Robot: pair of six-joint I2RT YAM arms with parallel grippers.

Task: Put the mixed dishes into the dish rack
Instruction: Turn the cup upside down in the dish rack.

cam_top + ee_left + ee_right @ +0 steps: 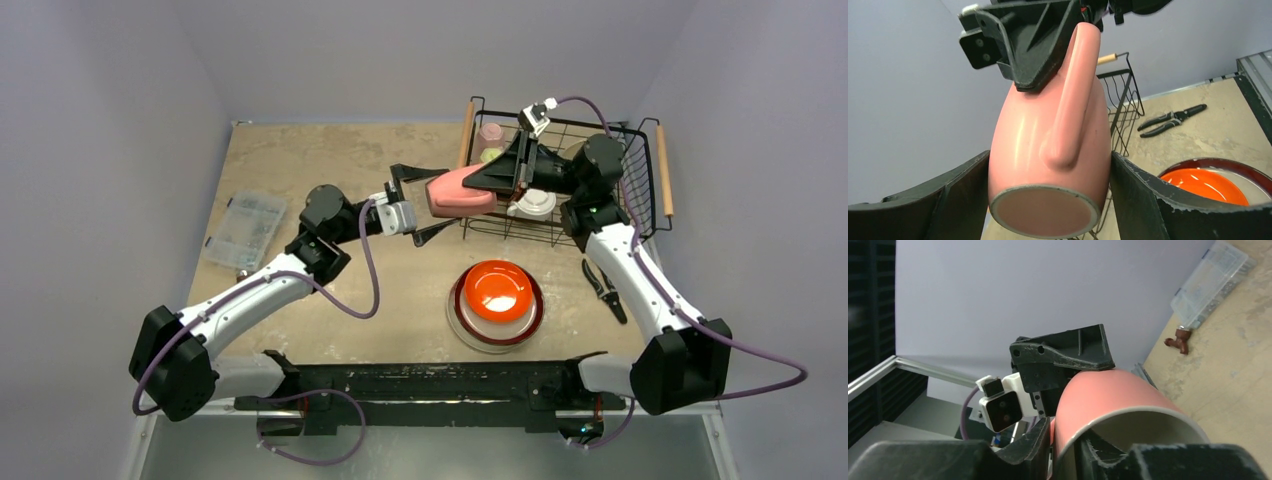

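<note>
A salmon mug [460, 192] hangs on its side in the air at the left edge of the black wire dish rack [640, 165]. My left gripper [450, 200] is shut on the mug's base end, with a finger pressed on each side [1048, 150]. My right gripper [500, 178] is shut on the mug's rim [1118, 395], one finger inside and one outside. A pale pink mug [490, 133], a yellow-green mug [491, 155] and a white mug [532, 205] sit in the rack. A red-orange plate [497, 290] tops a stack of plates on the table. The teal bowl is not visible.
Black pliers [603, 288] lie right of the plate stack and also show in the left wrist view [1170, 120]. A clear compartment box [245, 228] lies at the left, with a small reddish-brown object [1178, 344] beside it. The rack's wooden handles [466, 130] run along its sides.
</note>
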